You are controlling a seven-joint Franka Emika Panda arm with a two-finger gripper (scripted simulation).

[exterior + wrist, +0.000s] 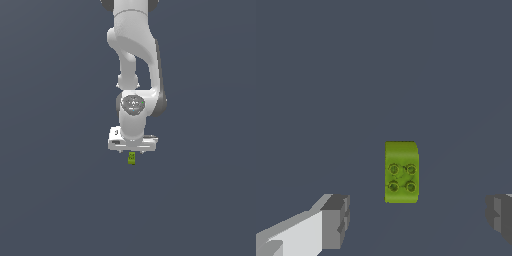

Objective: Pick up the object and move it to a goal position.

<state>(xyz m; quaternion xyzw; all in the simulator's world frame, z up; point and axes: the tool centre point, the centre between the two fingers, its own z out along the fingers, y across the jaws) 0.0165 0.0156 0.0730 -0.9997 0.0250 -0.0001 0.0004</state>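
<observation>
1. We see the white gripper (pixel 132 151) pointing straight down at the end of the arm (pixel 136 60), over a plain dark grey floor (pixel 50 200).
2. In the wrist view the two grey fingers (pixel 336 220) stand wide apart, with nothing between the pads touching them.
3. The block (pixel 401 172) is a small yellow-green piece lying on the floor between the two fingers, closer to neither by much, and touching neither.
4. Its long axis runs across the line that joins the fingers, so its long sides face the pads.
5. Four round darker studs sit on its upper face, grouped toward one end.
6. From the exterior view we see the block (pixel 131 158) just below the fingertips.
</observation>
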